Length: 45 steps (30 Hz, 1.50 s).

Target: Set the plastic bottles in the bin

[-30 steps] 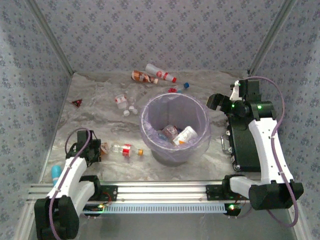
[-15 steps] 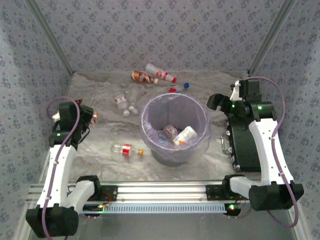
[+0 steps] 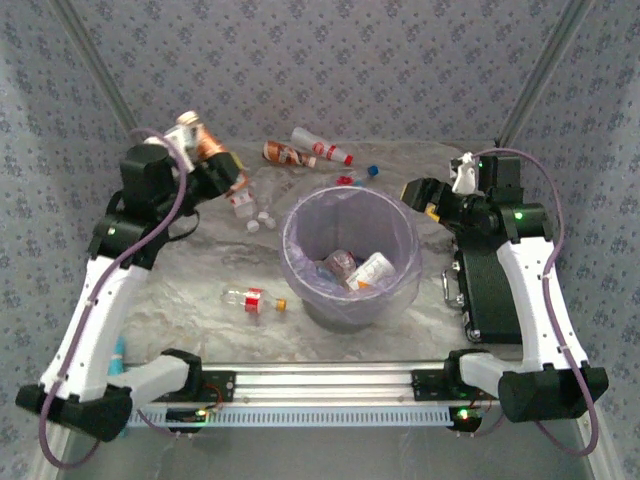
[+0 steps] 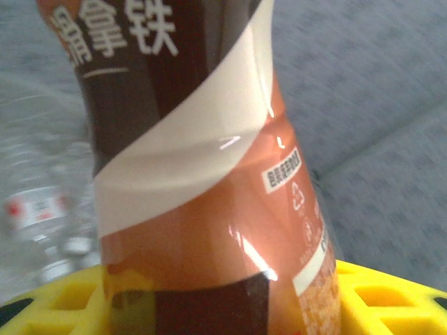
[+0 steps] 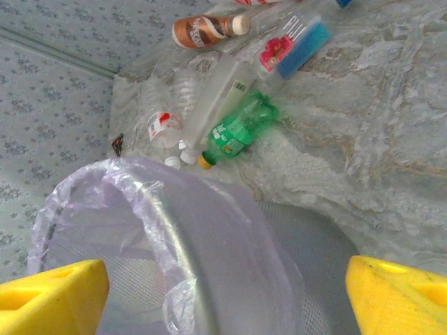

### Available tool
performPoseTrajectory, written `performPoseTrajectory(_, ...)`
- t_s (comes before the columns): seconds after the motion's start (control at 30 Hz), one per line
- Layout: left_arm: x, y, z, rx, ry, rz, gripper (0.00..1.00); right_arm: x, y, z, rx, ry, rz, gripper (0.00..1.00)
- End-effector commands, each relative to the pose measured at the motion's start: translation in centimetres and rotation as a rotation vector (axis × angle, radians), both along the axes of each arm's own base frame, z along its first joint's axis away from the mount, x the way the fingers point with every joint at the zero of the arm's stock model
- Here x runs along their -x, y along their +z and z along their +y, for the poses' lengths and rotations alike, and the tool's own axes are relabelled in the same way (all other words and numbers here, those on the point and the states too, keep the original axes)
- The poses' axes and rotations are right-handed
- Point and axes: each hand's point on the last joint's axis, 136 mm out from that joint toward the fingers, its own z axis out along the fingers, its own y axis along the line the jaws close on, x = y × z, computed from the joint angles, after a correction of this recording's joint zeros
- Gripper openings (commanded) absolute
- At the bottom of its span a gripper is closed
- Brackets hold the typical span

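Bottle [image 4: 202,230] brown, orange, cream; bin [image 3: 287,245] lavender; walls [image 3: 350,70] grey floral; tabletop [image 3: 200,285] marbled grey

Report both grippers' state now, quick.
Left gripper: shut on the brown-labelled bottle, held aloft.
Right gripper: open, empty, near the bin rim.

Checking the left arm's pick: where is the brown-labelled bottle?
In the top view the brown-labelled bottle is held aloft by the left gripper at the far left, beyond and left of the bin.
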Motion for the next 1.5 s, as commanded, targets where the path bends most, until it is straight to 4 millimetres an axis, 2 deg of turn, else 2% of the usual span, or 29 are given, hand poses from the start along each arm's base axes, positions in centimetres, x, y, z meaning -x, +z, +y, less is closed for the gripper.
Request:
performPoseTrajectory(0.0, 3.2, 2.8, -6.0, -0.071, -0.344, -0.097, 0.0, 1.1, 0.9, 1.0, -0.021, 0.042, 0.002, 0.84)
performPoseTrajectory(0.07, 4.6, 2.4, -9.1, -0.103, -0.48, -0.07, 0.0, 1.5, 0.5, 1.5, -0.025, 0.07, 0.021, 0.77)
performPoseTrajectory(0.17, 7.0, 1.6, -12.7, -0.147, -0.653, -0.032, 0.0, 2.0, -0.2, 2.2, -0.022, 0.103, 0.045, 0.67)
performPoseTrajectory(0.33, 9.9, -0.3, -15.9, -0.153, -0.837, 0.027, 0.0, 2.2, -1.0, 2.7, -0.02, 0.125, 0.068, 0.52)
performPoseTrajectory(0.43, 11.1, -1.9, -17.4, -0.175, -0.911, 0.059, 0.0, 2.1, -1.5, 2.6, -0.009, 0.123, 0.081, 0.47)
performPoseTrajectory(0.53, 12.2, -4.0, -18.6, -0.238, -0.983, 0.09, 0.0, 2.0, -1.9, 2.6, -0.004, 0.123, 0.086, 0.46)
performPoseTrajectory(0.7, 12.2, -7.8, -19.6, -0.304, -1.034, 0.183, 0.0, 2.0, -1.8, 2.6, 0.003, 0.126, 0.085, 0.44)
performPoseTrajectory(1.0, 12.8, -14.7, -19.7, -0.478, -1.066, 0.34, 0.02, 1.8, -1.9, 2.5, 0.01, 0.124, 0.083, 0.44)
performPoseTrajectory(1.07, 13.3, -15.8, -20.0, -0.514, -1.095, 0.358, 0.1, 1.7, -2.0, 2.4, 0.015, 0.122, 0.083, 0.44)
performPoseTrajectory(1.17, 14.3, -17.1, -20.5, -0.552, -1.146, 0.392, 0.34, 1.5, -2.1, 2.4, 0.018, 0.12, 0.084, 0.43)
performPoseTrajectory(1.23, 14.5, -17.2, -20.8, -0.542, -1.164, 0.399, 0.45, 1.4, -2.0, 2.3, 0.019, 0.118, 0.083, 0.44)
performPoseTrajectory(1.37, 14.2, -16.6, -21.6, -0.51, -1.171, 0.361, 0.81, 1.4, -2.1, 2.3, 0.02, 0.121, 0.083, 0.43)
performPoseTrajectory(1.4, 14.2, -16.3, -21.8, -0.497, -1.174, 0.352, 0.86, 1.4, -2.1, 2.2, 0.021, 0.12, 0.082, 0.44)
performPoseTrajectory(1.47, 14.1, -16.0, -22.0, -0.489, -1.169, 0.337, 0.89, 1.5, -2.2, 2.2, 0.024, 0.121, 0.084, 0.44)
